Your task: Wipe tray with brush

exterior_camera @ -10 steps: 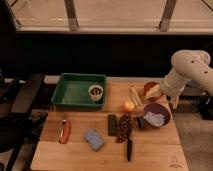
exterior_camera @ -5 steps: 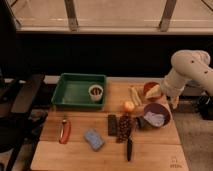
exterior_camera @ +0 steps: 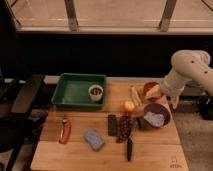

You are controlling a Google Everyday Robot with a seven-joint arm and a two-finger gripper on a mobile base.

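Tray (exterior_camera: 70,94) sits well apart from the gripper (exterior_camera: 174,103), at the far left corner of the wooden table (exterior_camera: 107,161) as seen; brush (exterior_camera: 129,148) lies near the table's front edge, below and to the picture-left of the gripper, apart from the tray, bristle end hard to tell from handle. Gripper hangs off the white arm (exterior_camera: 192,67) at the table's right edge, just beside the purple bowl (exterior_camera: 165,111), small against the dark background; fingers stand spread wide, nothing between them. Dark lumpy thing (exterior_camera: 124,127) beside the black block (exterior_camera: 112,125) is too murky to name. Against the frames from a second and half a second back nothing has shifted; arm and objects sit the same. Tray holds one small cup (exterior_camera: 95,92) with dark contents, on the side nearest the gripper; purple bowl holds a pale crumpled thing (exterior_camera: 154,119); a second bowl (exterior_camera: 148,85), near the gripper on its far side, holds reddish and yellow stuff, unclear what.
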